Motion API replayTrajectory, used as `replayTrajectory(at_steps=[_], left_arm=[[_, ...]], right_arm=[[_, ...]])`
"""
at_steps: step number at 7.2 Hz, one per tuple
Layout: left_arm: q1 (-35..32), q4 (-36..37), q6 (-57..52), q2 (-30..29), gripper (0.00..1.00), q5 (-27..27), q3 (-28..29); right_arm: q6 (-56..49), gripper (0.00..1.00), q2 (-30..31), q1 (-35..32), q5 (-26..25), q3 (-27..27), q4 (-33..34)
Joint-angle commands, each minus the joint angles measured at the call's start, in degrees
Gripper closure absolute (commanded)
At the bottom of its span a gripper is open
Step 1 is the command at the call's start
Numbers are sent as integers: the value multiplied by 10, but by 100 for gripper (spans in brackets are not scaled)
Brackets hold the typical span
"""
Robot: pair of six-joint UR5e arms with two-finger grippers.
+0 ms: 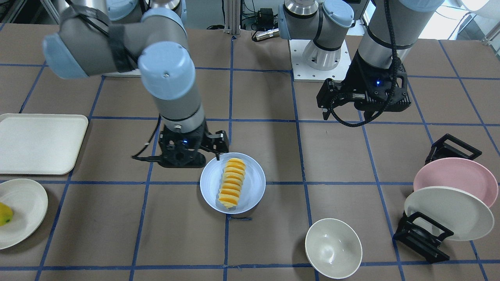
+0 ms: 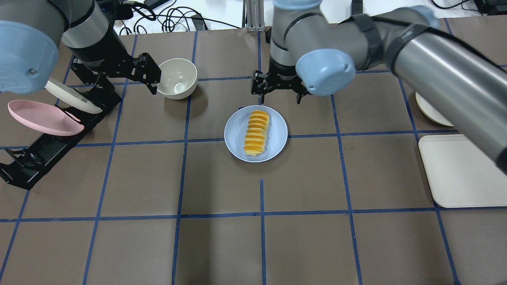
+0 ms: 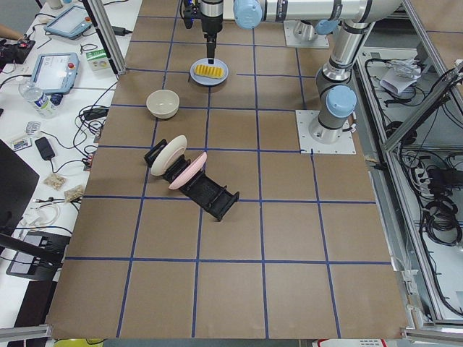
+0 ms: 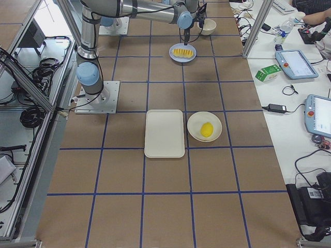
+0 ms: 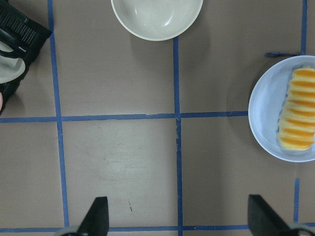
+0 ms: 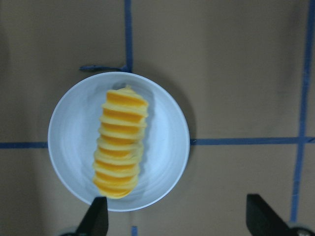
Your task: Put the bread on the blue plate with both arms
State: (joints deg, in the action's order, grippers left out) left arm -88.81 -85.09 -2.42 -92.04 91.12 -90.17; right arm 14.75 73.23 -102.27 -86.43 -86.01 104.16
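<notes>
Bread (image 2: 256,132) lies on blue plate (image 2: 278,137); left and right jaws spread, empty

I see the bread (image 6: 120,142) banded in orange-gold ridges over pale yellow sides, on a plain periwinkle blue plate (image 6: 167,147). The surface (image 2: 222,186) is brown, gridded with blue tape. My left arm (image 1: 375,35) and right arm (image 1: 179,103) are grey with light-blue caps; the left pincer (image 5: 179,216) and right pincer (image 6: 177,216) are black. I also see a pink plate (image 1: 457,175), a cream plate (image 1: 449,214), a black rack (image 1: 422,238) and a yellow-green fruit (image 1: 4,214).
</notes>
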Motion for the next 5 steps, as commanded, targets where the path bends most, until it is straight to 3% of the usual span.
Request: replayTrajectory(at_steps=[1, 3, 5], left_arm=[[0, 0, 3, 2, 0, 1, 0], [0, 0, 5, 2, 0, 1, 0], [0, 0, 3, 3, 0, 3, 0]], right_arm=[[-23, 0, 85, 86, -5, 4, -96], [-24, 0, 134, 110, -6, 1, -164], [-23, 0, 139, 115, 3, -4, -167]])
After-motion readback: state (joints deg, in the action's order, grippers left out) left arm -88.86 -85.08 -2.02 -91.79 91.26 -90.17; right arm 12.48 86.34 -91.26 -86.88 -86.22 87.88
